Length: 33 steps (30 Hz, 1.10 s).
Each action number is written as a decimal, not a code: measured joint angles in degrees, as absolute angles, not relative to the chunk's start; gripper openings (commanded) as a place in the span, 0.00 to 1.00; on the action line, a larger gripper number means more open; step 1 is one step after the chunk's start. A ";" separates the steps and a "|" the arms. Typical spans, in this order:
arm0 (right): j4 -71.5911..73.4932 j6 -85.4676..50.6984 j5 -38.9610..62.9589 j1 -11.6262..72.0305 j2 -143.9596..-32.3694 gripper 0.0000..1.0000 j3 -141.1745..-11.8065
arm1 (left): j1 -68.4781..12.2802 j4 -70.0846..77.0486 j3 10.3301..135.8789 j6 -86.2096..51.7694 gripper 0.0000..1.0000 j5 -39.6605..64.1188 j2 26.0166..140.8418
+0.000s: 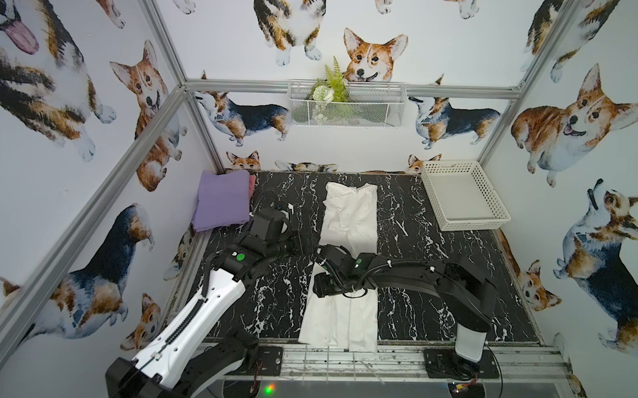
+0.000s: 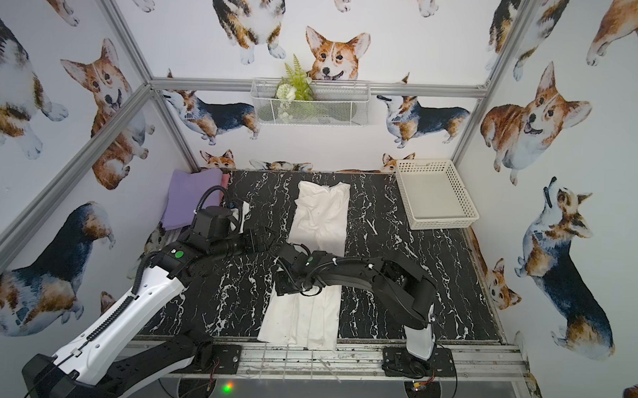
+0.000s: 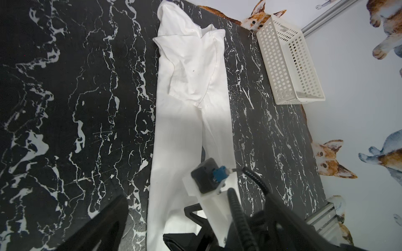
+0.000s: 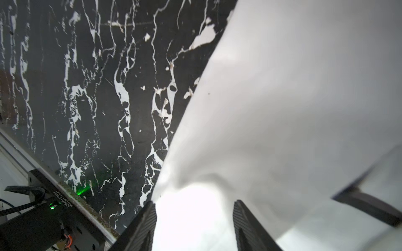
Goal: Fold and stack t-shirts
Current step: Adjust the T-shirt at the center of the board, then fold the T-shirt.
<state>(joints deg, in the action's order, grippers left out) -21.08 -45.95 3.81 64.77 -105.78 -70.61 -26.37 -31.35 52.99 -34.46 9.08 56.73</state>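
A white t-shirt (image 1: 350, 212) (image 2: 320, 214) (image 3: 191, 71) lies folded into a long narrow strip down the middle of the black marble table, collar end at the back. My right gripper (image 1: 324, 287) (image 2: 288, 283) (image 4: 194, 203) points down onto the strip's left edge near its middle. Its jaws stand apart with white cloth (image 4: 282, 97) bulging between them. My left gripper (image 1: 306, 243) (image 2: 267, 238) (image 3: 195, 228) hovers open just left of the strip, empty. A folded lavender t-shirt (image 1: 221, 199) (image 2: 188, 198) lies at the back left on a pinkish one (image 1: 252, 186) (image 2: 225, 181).
A white perforated basket (image 1: 471, 223) (image 2: 438, 221) (image 3: 282, 65) stands at the table's back right corner. A wire basket (image 1: 345, 105) with a plant hangs on the back wall. Aluminium frame posts and walls close in the table (image 1: 435, 286) on three sides.
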 measured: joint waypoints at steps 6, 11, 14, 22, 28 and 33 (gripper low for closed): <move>-23.31 -43.70 -1.65 66.06 -88.18 0.62 -62.70 | -27.73 -30.37 39.42 -40.12 0.99 10.81 48.56; -25.61 -47.57 -8.05 66.17 -71.79 0.62 -49.45 | -33.04 -35.24 32.25 -44.69 0.93 8.14 39.68; -27.77 -52.62 -9.32 66.74 -61.73 0.61 -39.97 | -38.28 -37.54 28.27 -48.12 0.93 5.87 35.14; -28.69 -63.92 -12.80 74.72 -58.85 0.61 -32.32 | -57.08 -38.52 20.64 -59.31 0.91 -1.50 37.21; -24.10 -67.92 -13.65 80.34 -70.65 0.61 -32.75 | -63.88 -34.96 18.72 -65.28 0.90 -5.08 39.94; -21.12 -69.80 -13.65 81.38 -73.87 0.61 -33.19 | -65.47 -33.71 17.72 -68.38 0.88 -6.55 37.60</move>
